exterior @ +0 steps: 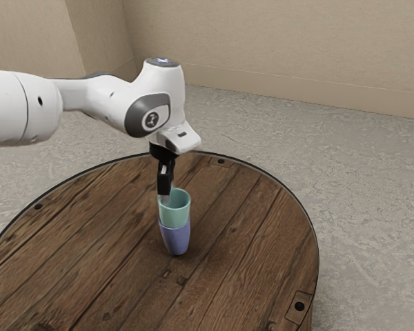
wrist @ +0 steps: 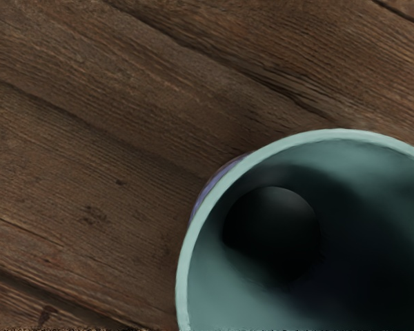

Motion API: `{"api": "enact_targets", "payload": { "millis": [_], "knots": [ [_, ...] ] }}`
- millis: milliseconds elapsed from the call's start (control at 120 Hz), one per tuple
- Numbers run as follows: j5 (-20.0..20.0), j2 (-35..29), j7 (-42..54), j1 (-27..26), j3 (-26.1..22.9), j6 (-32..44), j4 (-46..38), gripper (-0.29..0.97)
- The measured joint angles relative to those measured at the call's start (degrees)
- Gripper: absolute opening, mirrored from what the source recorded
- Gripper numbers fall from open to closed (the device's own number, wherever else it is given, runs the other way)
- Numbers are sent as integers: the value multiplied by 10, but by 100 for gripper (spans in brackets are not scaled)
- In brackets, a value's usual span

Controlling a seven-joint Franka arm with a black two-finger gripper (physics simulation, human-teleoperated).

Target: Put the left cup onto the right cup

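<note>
Well inside table rim, green cup nests in purple cup.

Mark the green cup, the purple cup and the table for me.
green cup [exterior: 176, 212], exterior view, on its outer wall.
purple cup [exterior: 175, 239], exterior view, on its side wall.
table [exterior: 255, 227], exterior view, on bare planks.

a round table of dark wooden planks carries one lilac cup, upright near its middle.
</note>
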Motion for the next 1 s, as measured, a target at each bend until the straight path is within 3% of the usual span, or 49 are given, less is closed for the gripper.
{"api": "enact_targets", "payload": {
  "millis": [383, 1000],
  "knots": [
    [11, -44, 4, 2, 2, -18, 2, 67],
    [26, -136, 3, 7, 11, -113, 46, 68]
  ]
}}
